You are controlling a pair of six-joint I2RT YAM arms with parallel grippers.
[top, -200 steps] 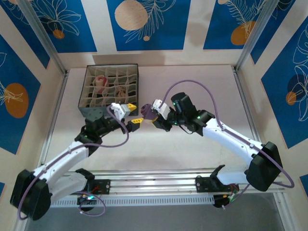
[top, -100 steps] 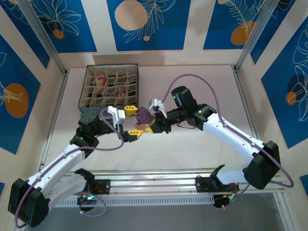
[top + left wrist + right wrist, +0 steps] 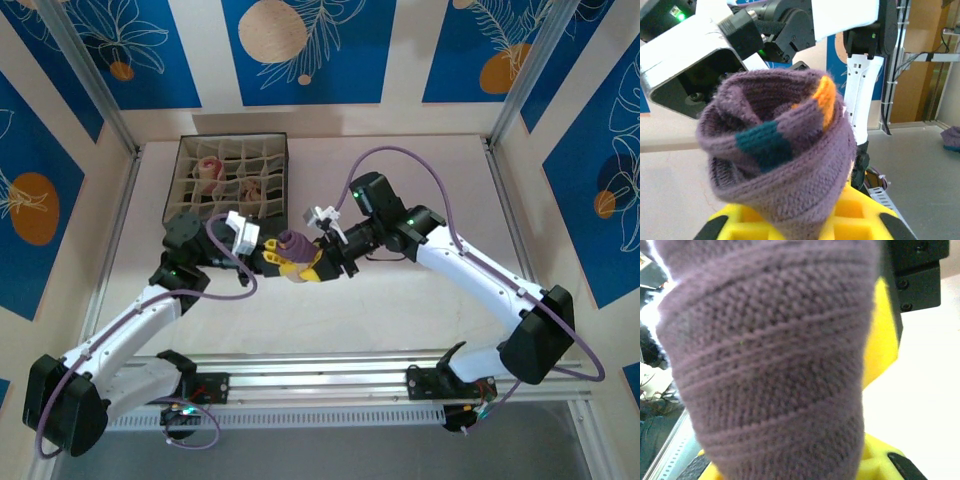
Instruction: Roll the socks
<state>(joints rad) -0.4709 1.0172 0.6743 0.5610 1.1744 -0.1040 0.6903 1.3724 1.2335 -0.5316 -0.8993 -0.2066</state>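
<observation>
Near the middle of the pale counter (image 3: 400, 310), a little toward nine o'clock, the two grippers meet around a purple sock (image 3: 291, 243) rolled into a stubby bundle and held up off the surface. The left gripper (image 3: 278, 260) comes in from eight o'clock and the right gripper (image 3: 312, 266) from three o'clock, with their yellow fingers closed against the lower part of the roll from opposite sides. At ten o'clock on the counter stands a dark box (image 3: 190, 228) split into small cells. A pinkish roll (image 3: 208, 170) sits in one cell and a brownish roll (image 3: 248, 188) in another nearby, toward four o'clock from the first.
</observation>
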